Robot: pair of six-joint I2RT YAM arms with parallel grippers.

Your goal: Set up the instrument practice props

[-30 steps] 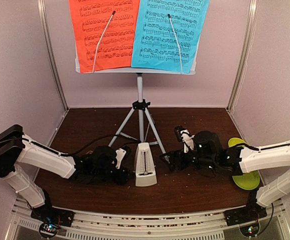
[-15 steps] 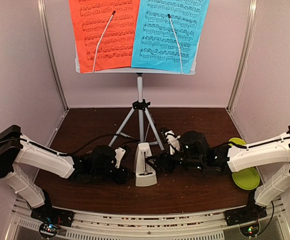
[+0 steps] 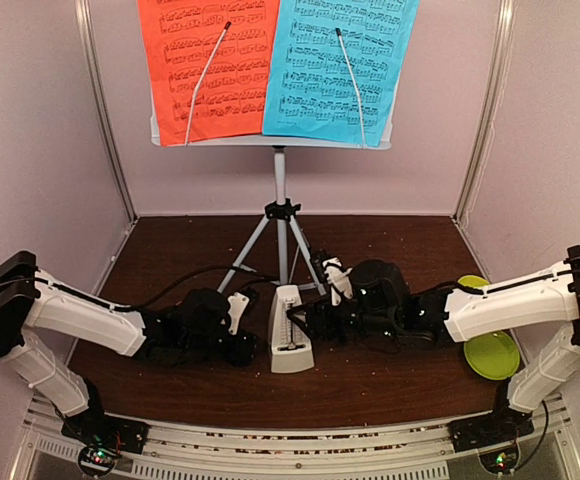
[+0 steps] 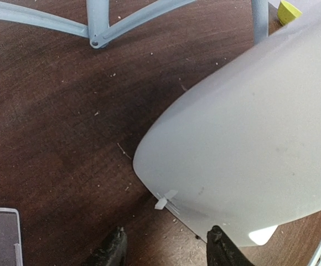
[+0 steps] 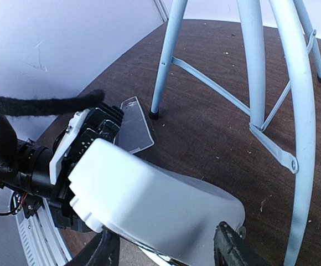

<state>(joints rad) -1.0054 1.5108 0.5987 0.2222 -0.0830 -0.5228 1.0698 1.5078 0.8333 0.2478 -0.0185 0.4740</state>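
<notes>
Left gripper (image 4: 167,252) first: we see its two dark fingertips (image 4: 112,252) standing apart low over the table (image 3: 370,250). Bare wood shows between one of them and the metronome (image 3: 290,340), so nothing is clamped there. Right gripper (image 5: 169,249) lies on the other side, with its fingertips in front of the same metronome's face, at the pendulum. In its wrist view the pale body shows behind the fingertips, and we cannot tell whether the pads press on the pendulum or merely stand beside it.

Just behind both grippers stand the legs of the tripod (image 3: 282,215). In the right wrist view its silver tubes and a thin brace rise close by, and one black-tipped foot sits near the left arm. A black fabric-sleeved cable (image 5: 39,102) runs across that arm. Pale crumbs are scattered over the dark brown wood. To the right, a lime-green plate (image 3: 492,357) lies partly under the right forearm, and another lime-green edge (image 3: 473,283) shows behind it.

The metronome is a small pale-grey pyramid. It stands upright at the front centre of the table, just in front of the tripod's feet and between the two grippers, with a thin pendulum line down its front face. The tripod has black joints and carries the pale music-stand desk (image 3: 270,142) high at the back. On the desk the red page (image 3: 205,60) sits to the left and the blue page (image 3: 345,60) to the right. They are side by side, both are printed with staves, and each has a thin wire arm (image 3: 205,85) across it.
</notes>
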